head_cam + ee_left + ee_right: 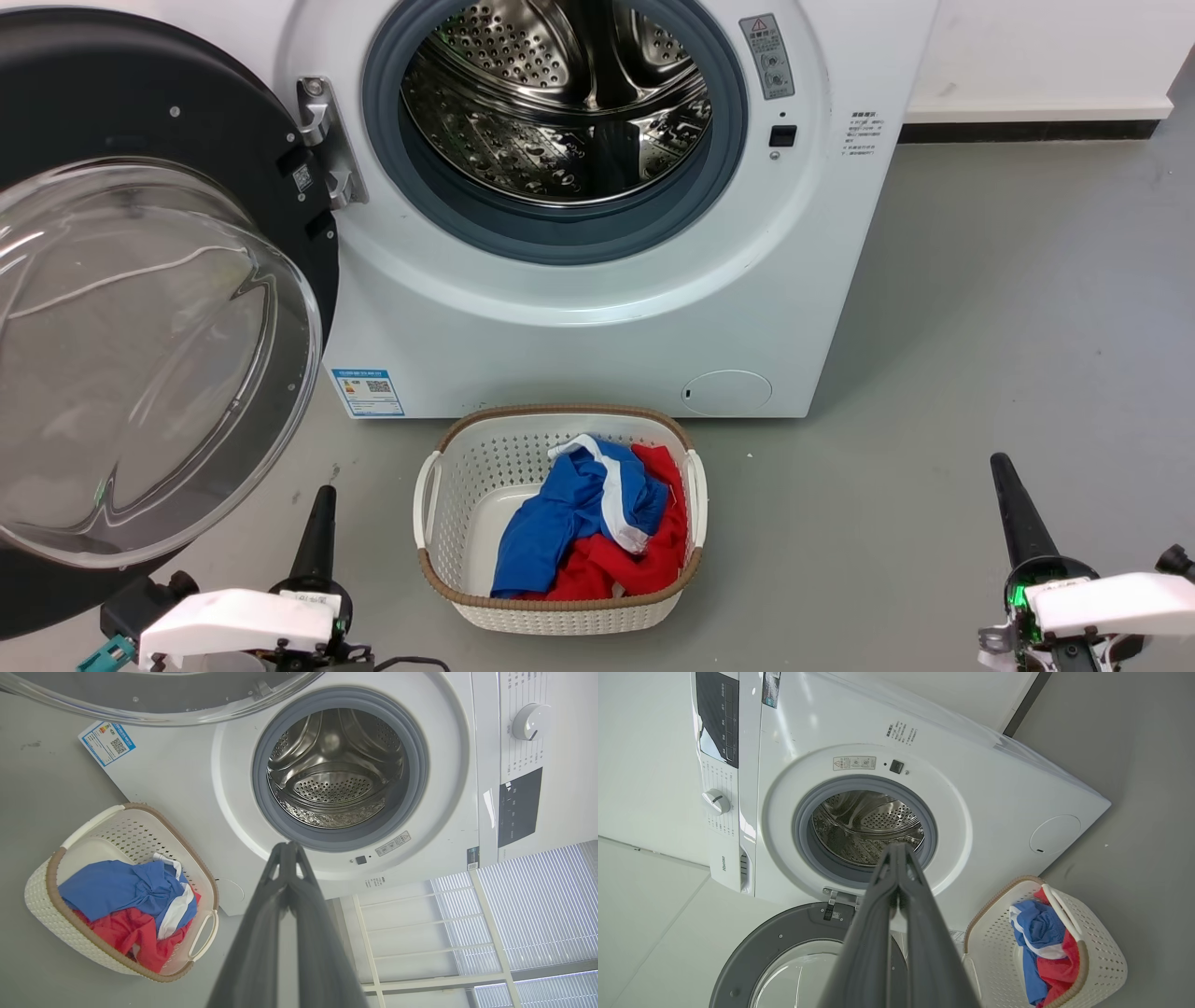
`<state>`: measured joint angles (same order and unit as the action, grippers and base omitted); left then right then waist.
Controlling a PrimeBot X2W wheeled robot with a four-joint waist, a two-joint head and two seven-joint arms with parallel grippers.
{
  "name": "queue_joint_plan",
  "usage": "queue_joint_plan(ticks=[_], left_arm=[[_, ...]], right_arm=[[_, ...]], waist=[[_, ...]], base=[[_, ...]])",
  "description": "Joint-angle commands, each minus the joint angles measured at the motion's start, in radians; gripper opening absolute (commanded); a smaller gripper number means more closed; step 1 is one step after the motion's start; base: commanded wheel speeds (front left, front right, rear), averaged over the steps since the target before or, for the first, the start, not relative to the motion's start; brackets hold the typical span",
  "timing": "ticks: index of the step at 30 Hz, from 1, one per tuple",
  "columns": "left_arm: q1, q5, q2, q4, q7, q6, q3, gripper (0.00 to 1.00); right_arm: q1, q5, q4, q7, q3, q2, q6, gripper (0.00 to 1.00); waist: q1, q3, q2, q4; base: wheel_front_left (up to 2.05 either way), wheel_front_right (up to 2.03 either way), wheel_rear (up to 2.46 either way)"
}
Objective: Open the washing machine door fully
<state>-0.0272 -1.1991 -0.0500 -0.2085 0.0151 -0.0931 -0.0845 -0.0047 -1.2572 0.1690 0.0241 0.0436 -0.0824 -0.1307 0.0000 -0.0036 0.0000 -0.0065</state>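
The washing machine point(597, 308) is a white front-loader with a grey rubber ring and a bare steel drum point(560, 103). Its door point(140, 355), a black disc with a bulging clear glass bowl, is swung wide open to the left on its hinge point(322, 140). My left gripper point(322, 499) is at the lower left, shut on nothing, just right of the door's lower rim and apart from it. At the lower right my right gripper point(1004, 467) is shut and empty, over bare floor. The door also shows in the wrist views point(163, 700) point(784, 956), as do both shut grippers point(288, 847) point(896, 848).
A white plastic basket point(439, 485) with a brown rim stands on the grey floor in front of the machine, holding blue, red and white clothes point(597, 523). A white wall with a dark skirting point(1027, 131) runs behind at the right.
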Motion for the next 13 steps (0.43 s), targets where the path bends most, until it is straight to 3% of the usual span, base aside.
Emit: queue_joint_plan(ticks=[1,13], left_arm=[[-0.027,-0.030,0.000,0.002,0.007,-0.006,-0.006,0.00],[-0.046,-0.144,0.000,-0.010,0.035,-0.016,-0.012,0.00]], right_arm=[[-0.030,-0.030,0.001,-0.008,0.003,-0.005,0.000,0.00],[-0.052,-0.137,0.023,-0.037,0.011,-0.003,0.000,0.00]], waist=[[0.0000,0.000,0.0000,0.000],[0.0000,0.002,0.0000,0.002]], base=[[0.00,0.00,0.00],[0.00,0.00,0.00]])
